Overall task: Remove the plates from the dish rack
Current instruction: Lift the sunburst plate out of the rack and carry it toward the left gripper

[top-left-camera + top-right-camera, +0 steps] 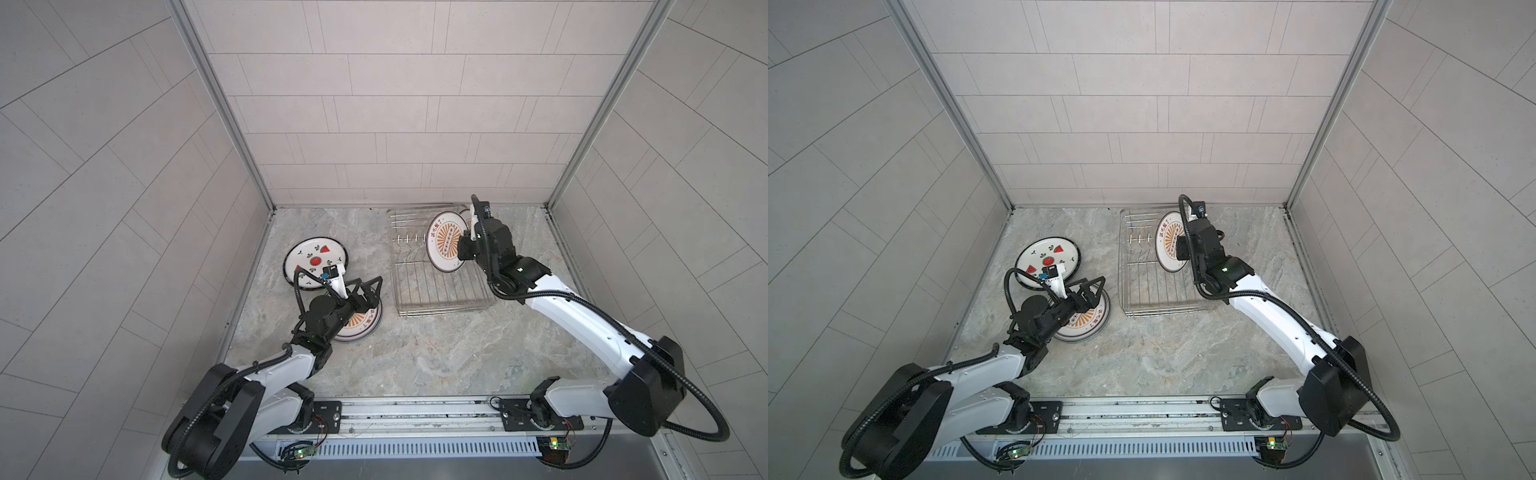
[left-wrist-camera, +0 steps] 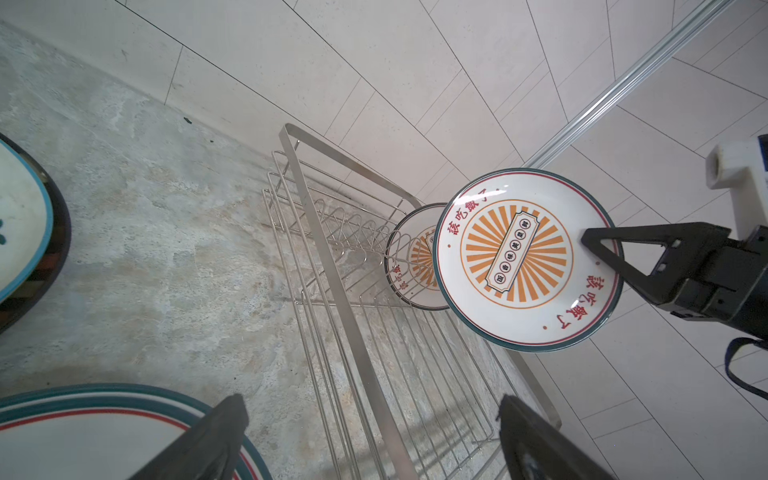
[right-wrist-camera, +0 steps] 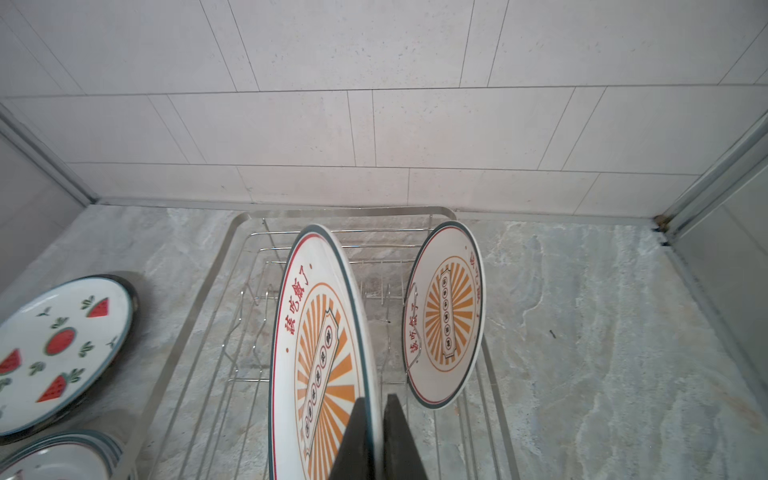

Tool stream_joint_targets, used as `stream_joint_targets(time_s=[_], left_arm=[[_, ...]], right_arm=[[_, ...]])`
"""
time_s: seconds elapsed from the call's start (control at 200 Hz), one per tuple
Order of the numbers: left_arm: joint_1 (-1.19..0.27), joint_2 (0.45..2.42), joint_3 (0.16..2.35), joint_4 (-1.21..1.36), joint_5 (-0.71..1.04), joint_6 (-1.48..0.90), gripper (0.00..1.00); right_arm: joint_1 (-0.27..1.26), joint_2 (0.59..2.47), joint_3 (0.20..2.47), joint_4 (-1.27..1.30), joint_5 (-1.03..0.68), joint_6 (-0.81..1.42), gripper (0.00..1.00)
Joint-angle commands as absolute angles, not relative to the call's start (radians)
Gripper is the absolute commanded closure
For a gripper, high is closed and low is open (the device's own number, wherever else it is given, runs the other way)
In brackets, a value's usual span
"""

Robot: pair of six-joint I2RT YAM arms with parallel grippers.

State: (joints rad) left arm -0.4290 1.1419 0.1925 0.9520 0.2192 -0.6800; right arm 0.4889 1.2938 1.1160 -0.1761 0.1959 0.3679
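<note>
Silver wire rack (image 1: 436, 291), glossy round plate (image 1: 442, 245) upright.

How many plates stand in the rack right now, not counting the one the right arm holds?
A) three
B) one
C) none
B: beside the held plate, a single smaller sunburst plate stands upright in the rack.

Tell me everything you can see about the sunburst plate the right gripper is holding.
The held plate is round, glossy white and ceramic-looking, with a dark teal rim, a thin red ring, an orange sunburst, a central label and red characters. The right gripper is shut on its rim, holding it upright on edge over the dish rack, apparently clear of the prongs. A smaller matching plate stands apart from it in the rack.
</note>
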Motion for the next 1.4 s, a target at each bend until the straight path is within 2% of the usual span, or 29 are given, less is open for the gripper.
stream_joint_targets(time_s=[0.0, 0.175, 0.42, 0.63, 0.736, 0.861, 0.971, 1.131, 1.221, 1.321, 1.396], left_arm=[[-0.433, 1.113, 0.181, 1.026, 0.243, -0.695, 0.00], [-0.435, 1.075, 0.184, 1.040, 0.349, -0.757, 0.00], [-0.437, 1.041, 0.219, 1.009, 0.501, -0.837, 0.00], [-0.442, 1.038, 0.205, 0.990, 0.449, -0.881, 0.00], [-0.459, 1.070, 0.227, 1.015, 0.488, -0.910, 0.04], [-0.478, 1.097, 0.235, 1.064, 0.501, -0.937, 0.10], [-0.488, 1.110, 0.252, 1.044, 0.490, -0.939, 0.19], [-0.508, 1.133, 0.265, 1.031, 0.483, -0.937, 0.38], [-0.508, 1.139, 0.279, 0.962, 0.446, -0.944, 0.46], [-0.516, 1.165, 0.288, 0.947, 0.481, -0.941, 0.50], [-0.527, 1.183, 0.289, 0.970, 0.495, -0.949, 0.57]], right_arm=[[0.449, 1.236, 1.081, -0.090, -0.026, 0.442, 0.92], [0.401, 1.178, 0.996, -0.038, -0.256, 0.512, 0.92], [0.387, 1.100, 0.870, 0.079, -0.482, 0.619, 0.92], [0.372, 1.062, 0.765, 0.193, -0.613, 0.679, 0.92], [0.374, 1.048, 0.731, 0.235, -0.655, 0.701, 0.92], [0.373, 1.047, 0.716, 0.245, -0.663, 0.705, 0.92], [0.374, 1.071, 0.714, 0.275, -0.687, 0.720, 0.92], [0.374, 1.085, 0.736, 0.252, -0.684, 0.698, 0.91], [0.384, 1.081, 0.745, 0.218, -0.656, 0.673, 0.91], [0.401, 1.061, 0.745, 0.179, -0.602, 0.634, 0.91], [0.403, 1.053, 0.745, 0.160, -0.584, 0.623, 0.91]])
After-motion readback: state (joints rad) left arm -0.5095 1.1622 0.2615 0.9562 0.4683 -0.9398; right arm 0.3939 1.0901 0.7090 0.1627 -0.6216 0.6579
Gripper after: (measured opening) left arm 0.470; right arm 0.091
